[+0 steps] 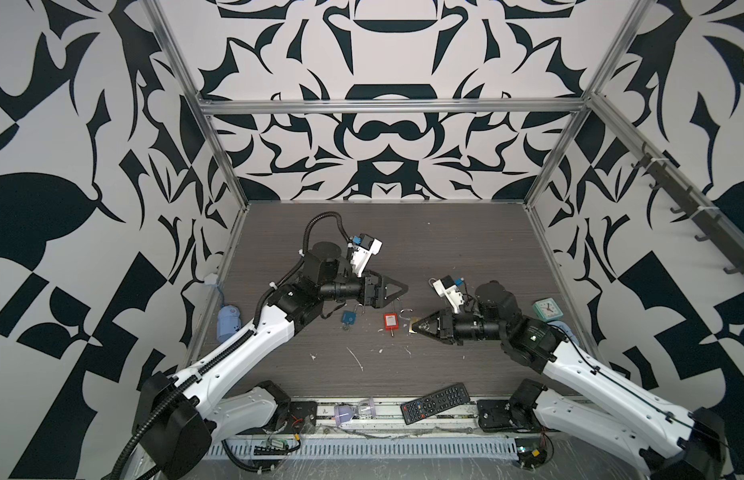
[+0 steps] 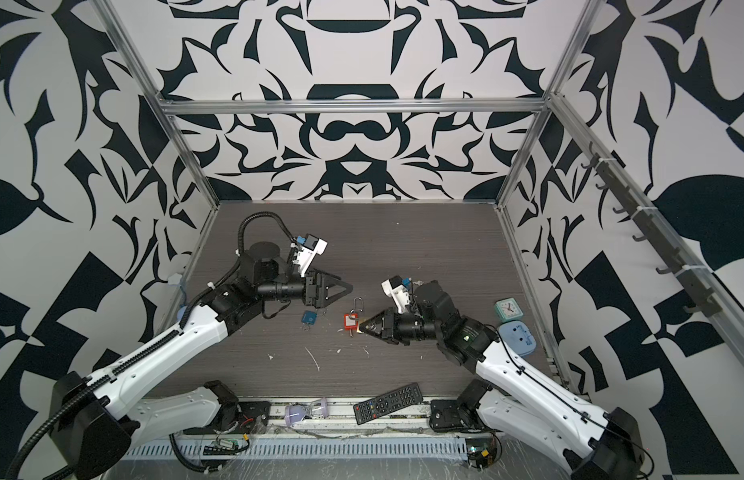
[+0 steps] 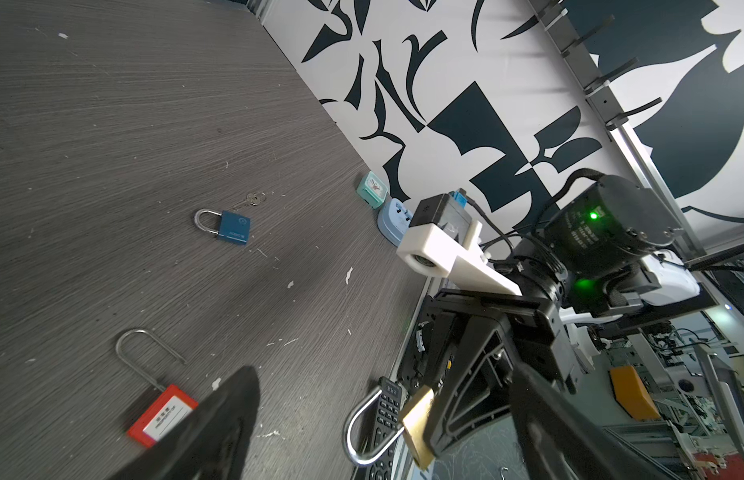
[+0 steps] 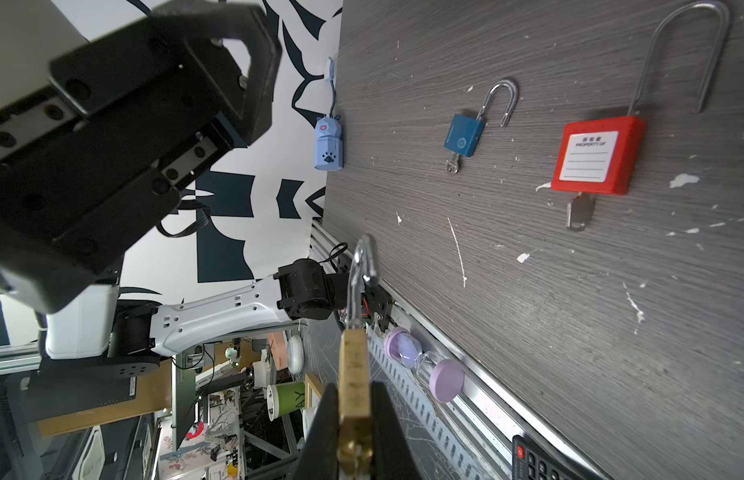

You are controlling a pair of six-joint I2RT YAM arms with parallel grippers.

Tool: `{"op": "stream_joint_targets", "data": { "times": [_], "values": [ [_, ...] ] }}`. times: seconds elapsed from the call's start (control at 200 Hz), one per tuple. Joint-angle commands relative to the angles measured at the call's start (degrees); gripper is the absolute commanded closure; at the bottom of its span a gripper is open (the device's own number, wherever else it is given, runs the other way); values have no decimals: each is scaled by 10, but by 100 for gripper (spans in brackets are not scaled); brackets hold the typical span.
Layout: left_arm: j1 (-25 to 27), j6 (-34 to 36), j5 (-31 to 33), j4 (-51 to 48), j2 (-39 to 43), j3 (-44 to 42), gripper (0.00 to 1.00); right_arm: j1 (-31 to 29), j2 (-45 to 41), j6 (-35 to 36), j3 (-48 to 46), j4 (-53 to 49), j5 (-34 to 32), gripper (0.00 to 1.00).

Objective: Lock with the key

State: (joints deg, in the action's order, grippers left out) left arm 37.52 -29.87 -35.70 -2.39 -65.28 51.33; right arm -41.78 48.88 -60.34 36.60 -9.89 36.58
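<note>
My right gripper (image 4: 353, 409) is shut on the body of a brass padlock (image 4: 353, 374), held above the table (image 1: 445, 249) with its steel shackle (image 3: 362, 428) pointing at the left arm. My left gripper (image 1: 401, 288) hangs open and empty a little behind it. In the left wrist view the brass padlock (image 3: 418, 419) shows between my open fingers (image 3: 220, 424). A red padlock (image 1: 390, 321) lies open, a key (image 4: 578, 212) in its base. An open blue padlock (image 4: 464, 135) also carries a key (image 4: 452, 164). A shut blue padlock (image 3: 233, 226) lies beside loose keys (image 3: 254, 199).
A black remote (image 1: 437, 402) and a purple hourglass (image 1: 353, 411) lie on the front rail. A teal clock (image 1: 547, 309) and a pale blue plug adapter (image 2: 518, 336) sit by the right wall, a blue figurine (image 1: 228, 322) by the left. White scraps dot the table.
</note>
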Motion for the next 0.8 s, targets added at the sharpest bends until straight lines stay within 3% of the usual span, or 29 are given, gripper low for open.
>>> {"op": "stream_joint_targets", "data": {
  "times": [0.0, 0.3, 0.795],
  "values": [
    [2, 18, -27, -7, 0, 16, 4, 5, 1, -4, 24, 49, 30, 100],
    [15, 33, -73, -7, -17, 25, 7, 14, -8, -40, 12, 105, 58, 100],
    [37, 21, -75, 10, -33, 18, 13, 22, -9, -53, 5, 144, 63, 100]
  ]
}}
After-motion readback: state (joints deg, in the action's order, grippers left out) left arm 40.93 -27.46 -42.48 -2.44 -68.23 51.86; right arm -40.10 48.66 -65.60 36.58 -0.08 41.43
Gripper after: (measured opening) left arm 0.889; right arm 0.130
